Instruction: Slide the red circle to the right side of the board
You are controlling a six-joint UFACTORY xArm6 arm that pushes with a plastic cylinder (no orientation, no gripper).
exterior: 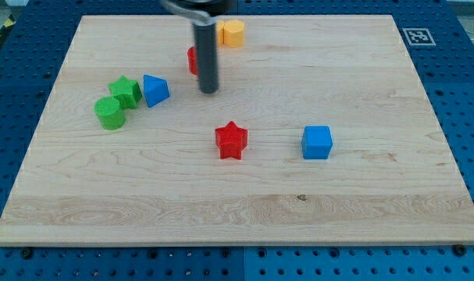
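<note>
The red circle (192, 60) lies at the upper middle of the board, mostly hidden behind my dark rod; only its left edge shows. My tip (209, 91) rests on the board just right of and below the red circle, close against it. A red star (231, 140) lies near the board's centre, below my tip.
A yellow block (233, 33) sits at the top edge, right of the rod. A blue triangular block (155, 90), a green star (126, 91) and a green cylinder (109, 113) cluster at the left. A blue cube (317, 142) lies right of centre. The wooden board (377, 195) ends in blue pegboard.
</note>
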